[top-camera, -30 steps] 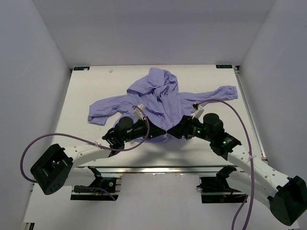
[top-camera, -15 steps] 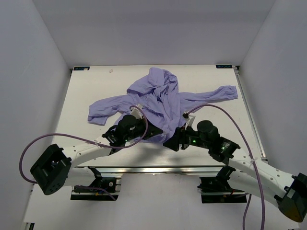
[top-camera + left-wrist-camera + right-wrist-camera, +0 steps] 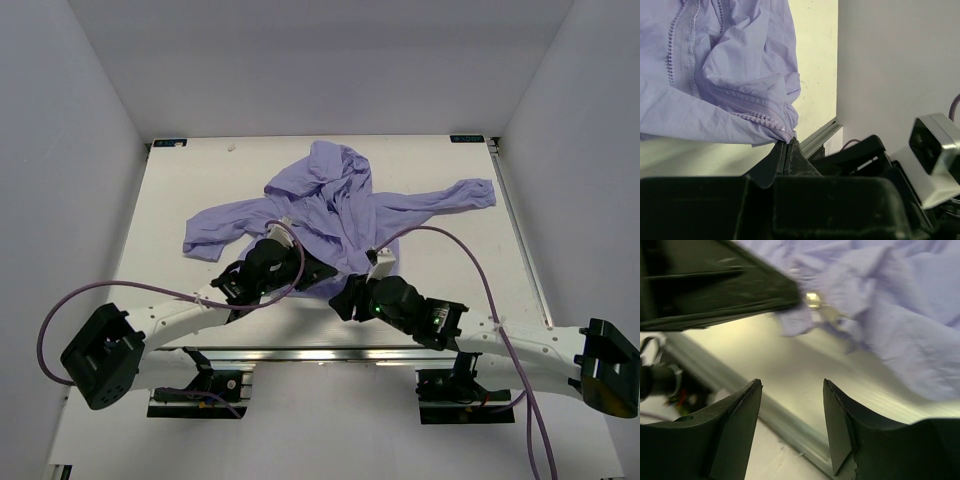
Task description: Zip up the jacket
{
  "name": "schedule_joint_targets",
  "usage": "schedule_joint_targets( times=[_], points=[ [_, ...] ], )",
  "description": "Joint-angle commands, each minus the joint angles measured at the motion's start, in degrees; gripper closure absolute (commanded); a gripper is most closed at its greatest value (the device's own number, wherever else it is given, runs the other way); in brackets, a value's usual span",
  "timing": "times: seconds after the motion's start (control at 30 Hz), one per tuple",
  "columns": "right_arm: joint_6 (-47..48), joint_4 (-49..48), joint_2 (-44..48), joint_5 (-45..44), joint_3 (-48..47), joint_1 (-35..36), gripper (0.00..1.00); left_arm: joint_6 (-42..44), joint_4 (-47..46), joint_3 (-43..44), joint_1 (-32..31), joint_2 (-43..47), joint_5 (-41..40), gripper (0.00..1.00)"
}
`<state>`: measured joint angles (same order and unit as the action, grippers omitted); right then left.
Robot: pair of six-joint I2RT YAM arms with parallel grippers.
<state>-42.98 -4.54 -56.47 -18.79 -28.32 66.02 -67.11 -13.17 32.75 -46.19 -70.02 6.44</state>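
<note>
on the table (image 3: 190,180), the jacket (image 3: 335,205), hood far, hem nearest the arms. left gripper (image 3: 787,144) pinched tight on the hem's zipper end; right gripper (image 3: 791,387) part open, empty, just beside that hem. only from the right wrist: 1 metal zipper pull (image 3: 812,300).

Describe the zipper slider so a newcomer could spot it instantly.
Start at the lavender jacket spread across the white table. Follow its front opening to the near hem, where the left tool pinches the fabric. The slider is the only shiny metal bit beside that tip.

Rumpled lavender jacket (image 3: 335,205), sleeves outspread
</note>
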Motion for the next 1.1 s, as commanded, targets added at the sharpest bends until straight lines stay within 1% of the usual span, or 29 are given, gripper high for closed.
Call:
schedule_joint_targets(
  times=[0.0,0.17,0.23,0.37,0.43,0.53,0.63,0.77,0.83,1.0,1.07],
  points=[
    [-1.24,3.65,0.39,-10.66,-2.19,0.43,0.42,-0.04,-0.01,1.44,-0.04,2.61,-1.08,1.00],
    [0.44,3.05,5.13,-10.74,1.59,0.43,0.42,0.67,0.34,1.52,-0.12,2.52,-0.64,1.00],
    [0.97,1.64,5.14,-10.40,2.03,0.43,0.44,0.67,0.34,1.53,-0.12,2.26,-0.29,1.00],
    [0.54,-0.83,1.03,-8.81,0.63,0.43,0.46,0.49,0.25,1.61,-0.04,2.43,0.15,1.00],
    [-0.08,-1.78,-1.17,-9.86,0.02,0.43,0.49,0.58,0.69,1.79,-0.12,2.87,-0.19,1.00],
    [-1.84,-3.11,-3.11,-11.53,-0.16,0.43,0.50,0.58,1.04,1.44,-0.12,3.57,-0.63,1.00],
    [-3.42,-4.68,-4.43,-13.55,-0.60,0.43,0.50,0.49,0.78,0.91,-0.12,4.01,-0.64,1.00],
    [-2.90,-8.46,-5.58,-14.26,-0.16,0.43,0.50,0.40,0.78,0.82,-0.04,4.10,-0.55,1.00],
    [-3.60,-8.82,-6.19,-15.83,-0.25,0.43,0.51,0.31,0.51,0.56,-0.12,4.19,-0.46,1.00],
    [-4.30,-11.02,-6.64,-17.95,-0.07,0.43,0.55,0.05,-0.19,0.03,-0.12,4.28,-0.29,1.00],
    [-4.30,-11.02,-6.90,-18.56,-0.25,0.43,0.59,0.14,-0.45,-0.15,-0.12,4.19,0.06,1.00]
  ],
)
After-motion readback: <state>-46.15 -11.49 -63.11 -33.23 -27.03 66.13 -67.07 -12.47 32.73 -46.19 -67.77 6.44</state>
